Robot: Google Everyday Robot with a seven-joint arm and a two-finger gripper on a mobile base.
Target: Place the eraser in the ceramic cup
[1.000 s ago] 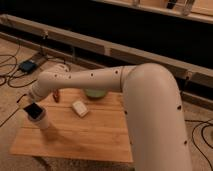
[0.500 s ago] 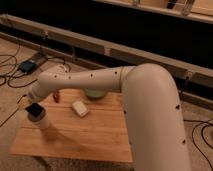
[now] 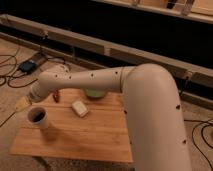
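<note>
The white ceramic cup (image 3: 40,120) stands upright on the left part of the wooden table (image 3: 85,135). A dark shape (image 3: 36,115) fills its mouth; it looks like the black eraser lying in the rim. My gripper (image 3: 36,100) is at the end of the long white arm, above and to the left of the cup, clear of its rim. It no longer touches the eraser.
A whitish square block (image 3: 79,108) lies mid-table. A green bowl (image 3: 95,93) sits at the back, partly hidden by my arm. A small reddish item (image 3: 56,96) lies near the back left. The yellowish item (image 3: 22,104) at the arm's end is part of my gripper. Cables and a blue device (image 3: 27,65) are on the floor.
The black eraser has gone down from just above the cup's rim into its mouth. The arm has barely moved.
</note>
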